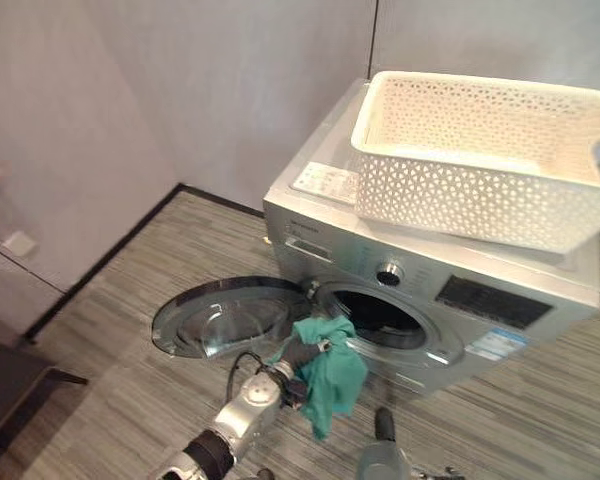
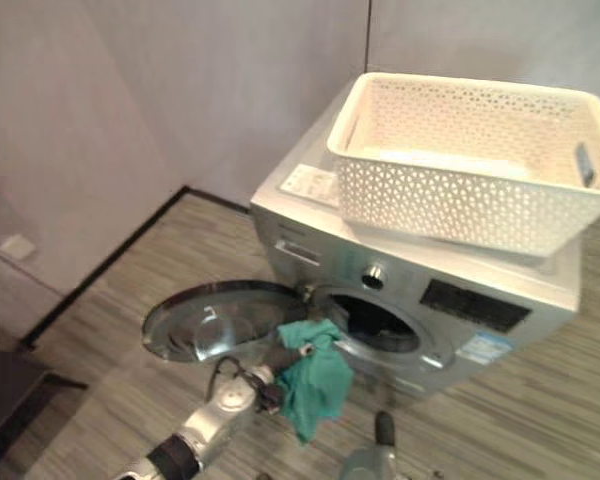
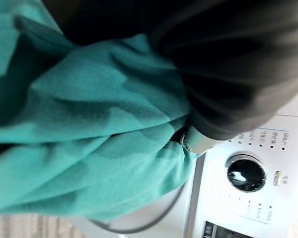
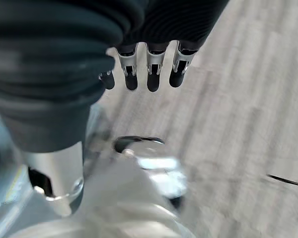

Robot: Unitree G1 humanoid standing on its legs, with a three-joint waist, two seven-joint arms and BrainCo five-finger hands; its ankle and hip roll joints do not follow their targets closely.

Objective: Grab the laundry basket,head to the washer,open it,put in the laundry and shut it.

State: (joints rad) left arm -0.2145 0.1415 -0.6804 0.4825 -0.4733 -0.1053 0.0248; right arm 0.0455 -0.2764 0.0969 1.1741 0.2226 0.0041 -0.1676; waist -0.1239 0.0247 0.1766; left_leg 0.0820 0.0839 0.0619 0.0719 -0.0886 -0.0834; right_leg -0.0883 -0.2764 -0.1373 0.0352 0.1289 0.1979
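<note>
My left hand (image 1: 298,358) is shut on a teal cloth (image 1: 332,378), which hangs just in front of the washer's round opening (image 1: 380,316). Up close, the cloth (image 3: 89,129) bunches under the hand's dark cover (image 3: 228,64), with the washer's control knob (image 3: 246,173) beyond. The silver washer (image 1: 540,300) has its glass door (image 1: 220,315) swung wide open to the left, low over the floor. The white lattice laundry basket (image 1: 480,180) sits on top of the washer and looks empty. My right hand (image 4: 152,74) hangs low with relaxed fingers and holds nothing; it also shows at the bottom edge (image 1: 383,428).
The washer stands in a corner of grey walls with a black skirting (image 1: 100,262). A dark piece of furniture (image 1: 10,390) sits at the lower left. Striped wood floor (image 1: 130,290) lies to the left of the open door.
</note>
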